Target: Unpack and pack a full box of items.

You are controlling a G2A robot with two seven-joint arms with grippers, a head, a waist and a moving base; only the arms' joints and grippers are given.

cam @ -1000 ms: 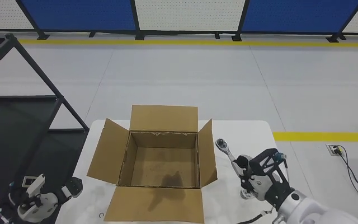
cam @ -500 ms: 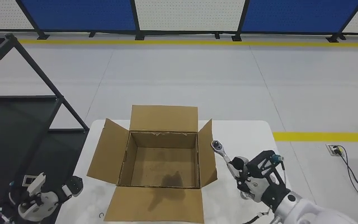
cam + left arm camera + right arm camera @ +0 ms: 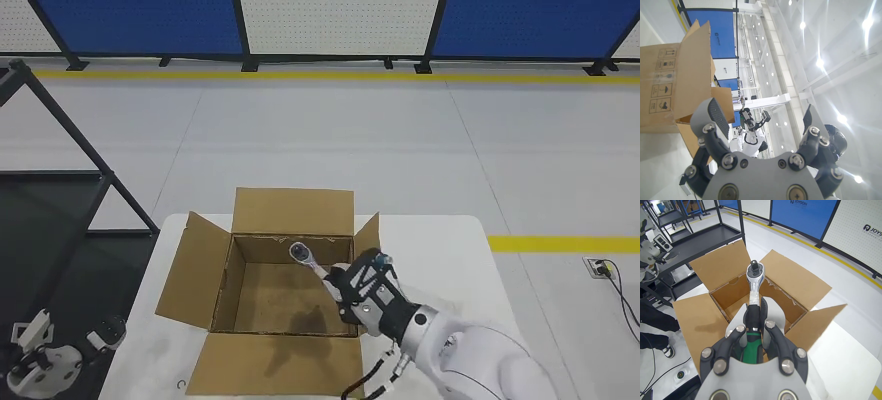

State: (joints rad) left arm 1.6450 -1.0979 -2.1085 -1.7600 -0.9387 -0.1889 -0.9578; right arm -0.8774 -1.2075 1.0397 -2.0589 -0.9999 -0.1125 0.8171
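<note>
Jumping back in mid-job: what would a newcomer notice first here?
The open cardboard box stands in the middle of the table, flaps spread wide. Over its right side the right hand is shut on a ratchet wrench, steel head pointing across the box. The left hand hangs open off the table's left edge.

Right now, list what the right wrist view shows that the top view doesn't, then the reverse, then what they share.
Right wrist view: the ratchet's green-and-black handle clamped between the right gripper's fingers, the tape wrapped on its shaft, and the square drive on its head.
Top view: most of the box's inner floor, with the gripper over the box's right side and the ratchet's head near the far wall.
Shared: the open cardboard box, flaps out, and the ratchet held over its opening.
</note>
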